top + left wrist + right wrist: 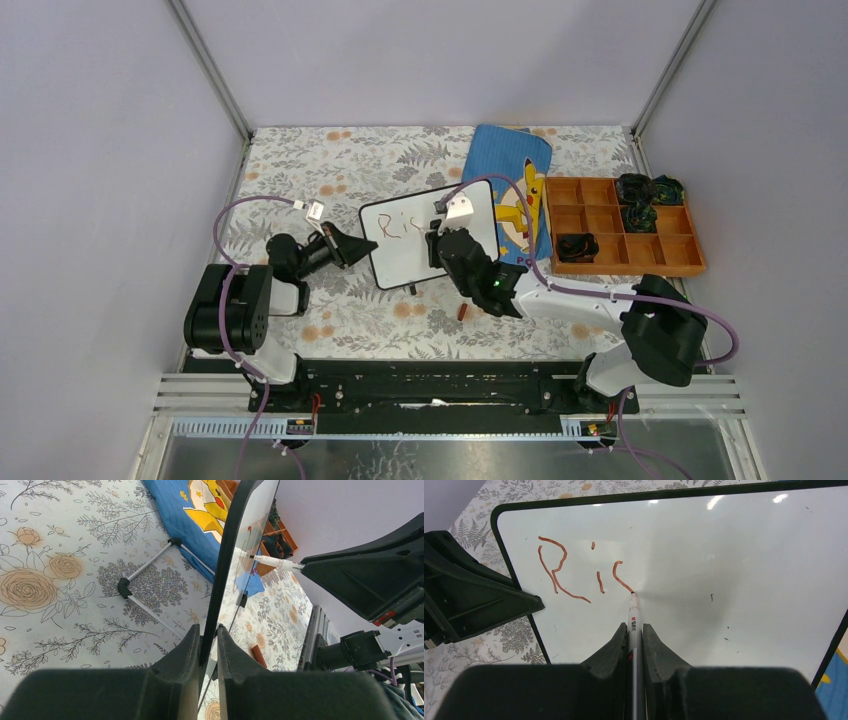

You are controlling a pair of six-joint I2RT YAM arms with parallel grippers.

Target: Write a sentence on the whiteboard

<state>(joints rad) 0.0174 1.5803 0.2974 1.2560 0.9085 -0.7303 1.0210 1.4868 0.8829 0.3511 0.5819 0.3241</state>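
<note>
The whiteboard (405,255) stands tilted mid-table, white with a thin black frame. Red letters "Ric" are on it in the right wrist view (724,555). My left gripper (362,245) is shut on the board's left edge; the left wrist view shows its jaws clamped on the black frame (230,555). My right gripper (440,245) is shut on a white marker (632,622). The marker's tip touches the board at the bottom of the "c". The marker also shows in the left wrist view (275,562).
A blue Pikachu pouch (520,190) lies behind the board. A brown compartment tray (600,215) with dark items stands at the right. A red marker cap (461,312) lies on the floral cloth near the front. The board's wire stand (145,587) rests on the cloth.
</note>
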